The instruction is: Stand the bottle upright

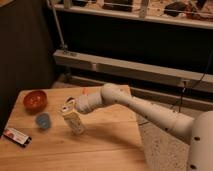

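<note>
The bottle is pale cream and slim. It stands tilted on the wooden table, with its base on the wood and its top leaning up and to the left. My gripper reaches in from the right at the end of the white arm and is closed on the bottle's top end. The cap is hidden between the fingers.
A red bowl sits at the table's far left. A small blue cup stands just left of the bottle. A flat packet lies at the front left edge. A dark wall with a grey ledge is behind the table.
</note>
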Controlling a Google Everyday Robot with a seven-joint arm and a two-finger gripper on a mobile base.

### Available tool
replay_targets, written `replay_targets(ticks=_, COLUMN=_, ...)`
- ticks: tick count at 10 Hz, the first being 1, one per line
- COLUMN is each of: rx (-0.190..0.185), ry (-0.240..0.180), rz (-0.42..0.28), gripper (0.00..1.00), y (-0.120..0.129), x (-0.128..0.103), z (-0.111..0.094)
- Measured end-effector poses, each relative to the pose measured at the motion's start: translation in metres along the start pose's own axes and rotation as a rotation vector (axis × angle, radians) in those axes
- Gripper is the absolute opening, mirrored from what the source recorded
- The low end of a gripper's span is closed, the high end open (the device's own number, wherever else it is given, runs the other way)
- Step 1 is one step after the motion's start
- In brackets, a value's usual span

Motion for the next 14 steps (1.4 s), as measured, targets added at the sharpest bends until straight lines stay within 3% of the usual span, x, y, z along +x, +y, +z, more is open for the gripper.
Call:
replay_targets(ticks=9, rx=0.029, ry=0.008, rz=-0.039, gripper=0.18, y=0.004, x=0.001, z=-0.024)
replay_targets(ticks=14, rx=0.042, ry=-0.012, rz=-0.036, gripper=0.18, y=0.008, x=0.000, z=-0.036)
